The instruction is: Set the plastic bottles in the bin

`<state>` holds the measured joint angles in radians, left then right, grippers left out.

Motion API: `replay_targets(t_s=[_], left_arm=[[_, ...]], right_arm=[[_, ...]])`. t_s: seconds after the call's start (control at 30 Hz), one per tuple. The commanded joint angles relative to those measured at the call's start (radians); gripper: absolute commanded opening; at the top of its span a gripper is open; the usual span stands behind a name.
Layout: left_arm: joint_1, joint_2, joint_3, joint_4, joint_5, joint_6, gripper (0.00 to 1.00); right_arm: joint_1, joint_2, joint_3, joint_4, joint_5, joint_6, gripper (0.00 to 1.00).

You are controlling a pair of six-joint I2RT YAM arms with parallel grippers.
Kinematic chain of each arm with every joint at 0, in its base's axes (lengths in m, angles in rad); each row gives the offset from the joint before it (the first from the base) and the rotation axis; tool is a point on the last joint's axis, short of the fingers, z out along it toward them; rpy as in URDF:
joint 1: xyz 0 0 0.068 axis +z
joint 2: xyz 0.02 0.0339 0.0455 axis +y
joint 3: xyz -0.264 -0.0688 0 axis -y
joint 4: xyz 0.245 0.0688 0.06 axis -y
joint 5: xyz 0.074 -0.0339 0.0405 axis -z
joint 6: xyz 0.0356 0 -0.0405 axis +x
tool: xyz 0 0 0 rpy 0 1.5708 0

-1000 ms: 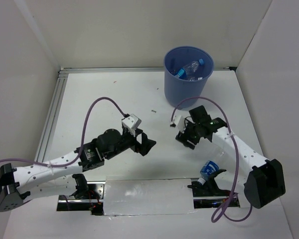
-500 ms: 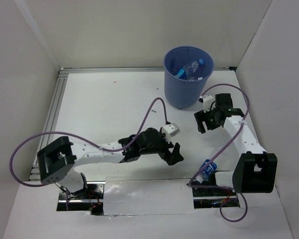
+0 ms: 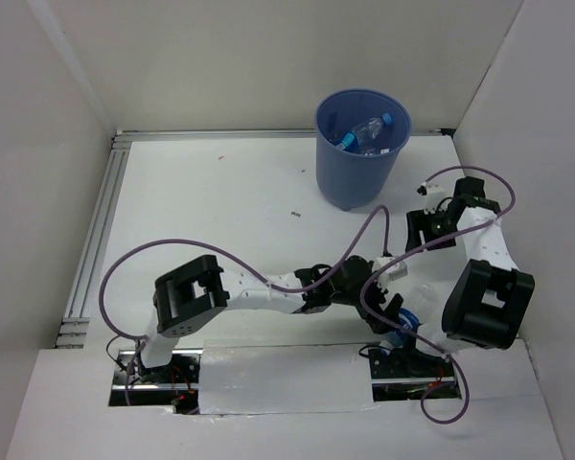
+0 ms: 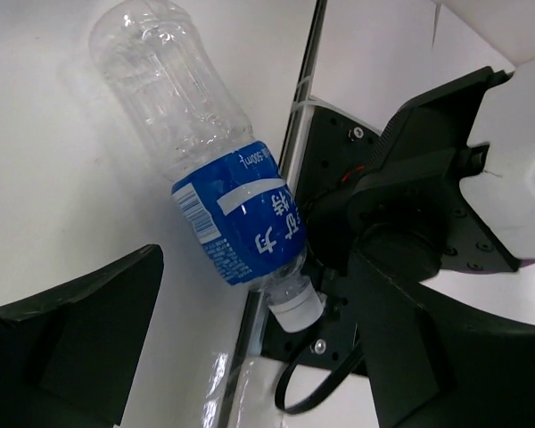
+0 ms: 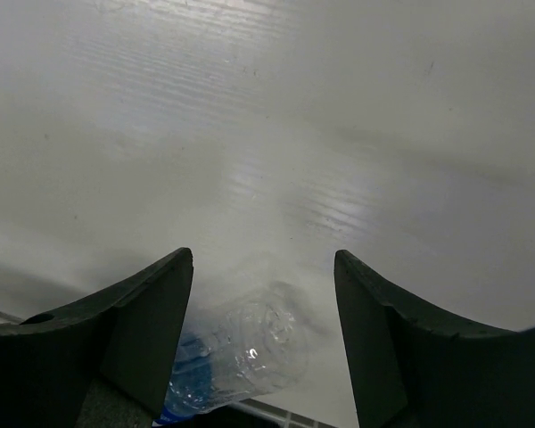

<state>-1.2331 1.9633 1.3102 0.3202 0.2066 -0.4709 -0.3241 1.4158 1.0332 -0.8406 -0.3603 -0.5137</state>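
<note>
A clear plastic bottle with a blue label (image 4: 236,223) lies on the table at the near right, its white cap against the right arm's black base. It also shows in the top view (image 3: 405,322) and in the right wrist view (image 5: 241,357). My left gripper (image 4: 257,267) is open, its jaws either side of the bottle's label and cap end; in the top view the left gripper (image 3: 394,309) is right beside the bottle. My right gripper (image 5: 263,259) is open and empty, raised at the right (image 3: 425,230). The blue bin (image 3: 350,177) stands at the back with bottles (image 3: 368,132) inside.
The right arm's black base and a cable loop (image 4: 330,374) lie close behind the bottle's cap. The left arm stretches across the near table (image 3: 268,297). A metal rail (image 3: 91,240) runs along the left edge. White walls enclose the table.
My left arm has swung right across the near table until its gripper reached the blue-labelled bottle. My right arm has drawn back toward the right wall, away from the middle.
</note>
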Motion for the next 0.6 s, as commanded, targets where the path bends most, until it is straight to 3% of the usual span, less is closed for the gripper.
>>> replay_targets(t_s=[0.0, 0.37, 0.57], left_arm=[[-0.016, 0.052, 0.087, -0.016, -0.001, 0.021, 0.97], [-0.045, 0.244, 0.312, -0.181, -0.073, 0.057, 0.91], [-0.054, 0.301, 0.336, -0.210, -0.079, 0.057, 0.86]], right_arm=[[-0.021, 0.026, 0.059, -0.089, -0.058, -0.049, 0.71], [-0.052, 0.038, 0.059, -0.100, -0.086, -0.068, 0.70], [-0.072, 0.038, 0.059, -0.109, -0.104, -0.077, 0.70]])
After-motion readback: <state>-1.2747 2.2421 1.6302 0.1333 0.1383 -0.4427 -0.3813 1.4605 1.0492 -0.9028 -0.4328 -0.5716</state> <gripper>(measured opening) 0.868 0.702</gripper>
